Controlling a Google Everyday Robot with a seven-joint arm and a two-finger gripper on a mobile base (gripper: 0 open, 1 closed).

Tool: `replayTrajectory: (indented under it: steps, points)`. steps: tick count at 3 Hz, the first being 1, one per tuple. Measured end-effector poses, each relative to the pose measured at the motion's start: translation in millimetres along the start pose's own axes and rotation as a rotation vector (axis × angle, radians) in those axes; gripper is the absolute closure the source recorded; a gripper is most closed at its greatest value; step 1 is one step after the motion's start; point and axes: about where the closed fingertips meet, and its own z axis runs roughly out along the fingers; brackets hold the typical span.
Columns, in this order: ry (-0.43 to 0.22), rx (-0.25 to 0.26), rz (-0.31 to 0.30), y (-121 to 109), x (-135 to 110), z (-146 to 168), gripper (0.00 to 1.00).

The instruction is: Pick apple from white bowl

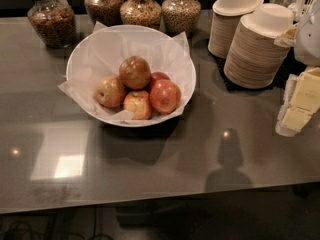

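The white bowl [90, 54], lined with crinkled white paper, stands on the dark counter left of centre. It holds several apples. The apple [164, 96], large, glossy and bright red-orange, lies at the bowl's front right. A duller brownish-red apple [134, 72] sits on top of the pile. Two yellowish blushed apples [110, 91] [137, 104] lie at the front left. My gripper [296, 109], cream-coloured, is at the right edge of the view, well to the right of the bowl and apart from it, holding nothing that I can see.
Several glass jars of cereal [51, 21] [141, 9] stand behind the bowl. Two stacks of tan paper bowls [257, 49] [227, 31] stand at the back right, near my arm [310, 39]. The counter's front edge [150, 201] runs along the bottom.
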Motion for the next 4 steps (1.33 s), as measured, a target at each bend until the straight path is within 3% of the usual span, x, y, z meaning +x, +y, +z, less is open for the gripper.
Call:
replayTrajectory:
  steps: [2,4]
  points:
    - [-0.015,0.016,-0.013,-3,-4,2,0.0]
    - [-0.159,0.088,-0.135,-26,-49,18,0.0]
